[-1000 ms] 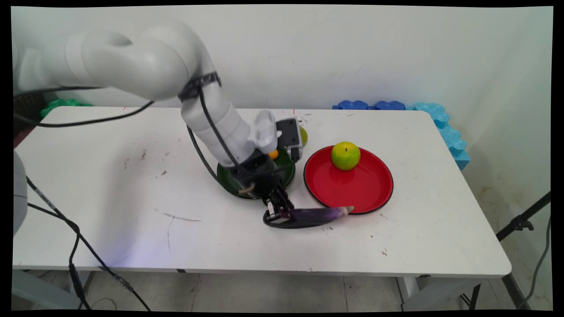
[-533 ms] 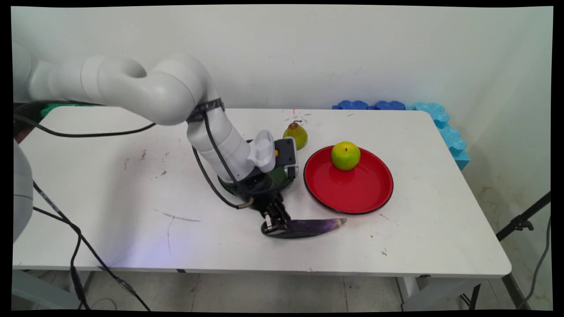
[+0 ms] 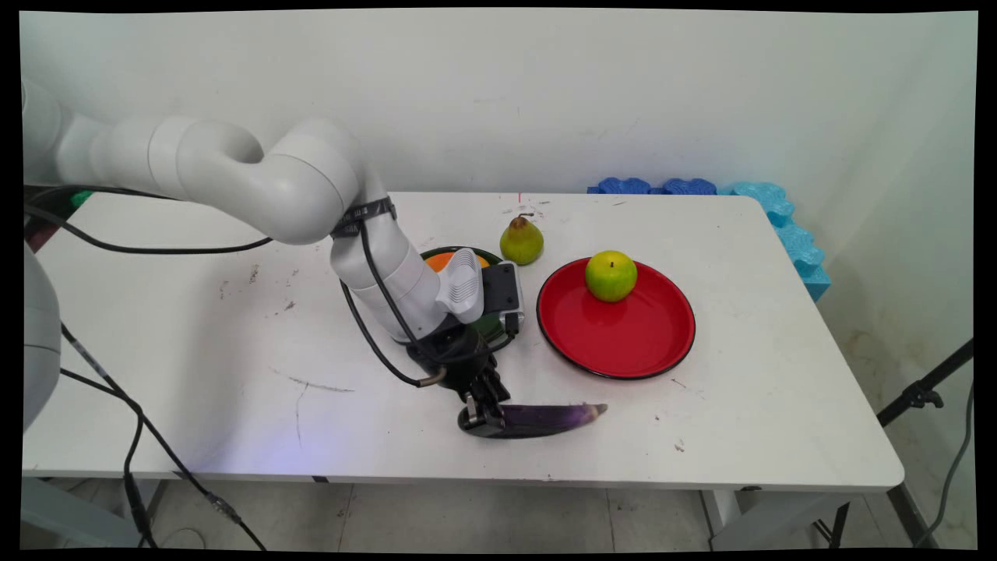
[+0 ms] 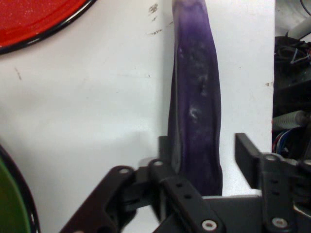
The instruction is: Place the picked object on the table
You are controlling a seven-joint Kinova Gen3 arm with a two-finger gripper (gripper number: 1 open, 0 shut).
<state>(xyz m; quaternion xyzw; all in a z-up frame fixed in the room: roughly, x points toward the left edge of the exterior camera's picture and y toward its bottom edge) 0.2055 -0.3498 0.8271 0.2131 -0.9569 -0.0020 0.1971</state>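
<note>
A long purple eggplant [image 3: 545,419] [image 4: 197,97] lies on the white table [image 3: 195,351], close to its near edge. My gripper [image 3: 481,421] [image 4: 204,150] is down at the eggplant's thick end and stands open around it. In the hand view, the left finger [image 4: 165,148] touches the eggplant's side, while a gap separates the right finger [image 4: 245,155] from it. The eggplant's pale tip points toward the right of the table.
A red plate [image 3: 623,343] [image 4: 29,19] holds a green apple [image 3: 611,275]. A pear [image 3: 521,241] stands behind it. The arm partly hides a dark green plate [image 3: 492,326] [image 4: 9,199] with an orange fruit [image 3: 442,260]. Blue foam pieces [image 3: 685,187] line the far right corner.
The gripper and the eggplant have moved together toward the table's near edge, away from the red plate. The arm's swing has uncovered the pear and the orange fruit.
</note>
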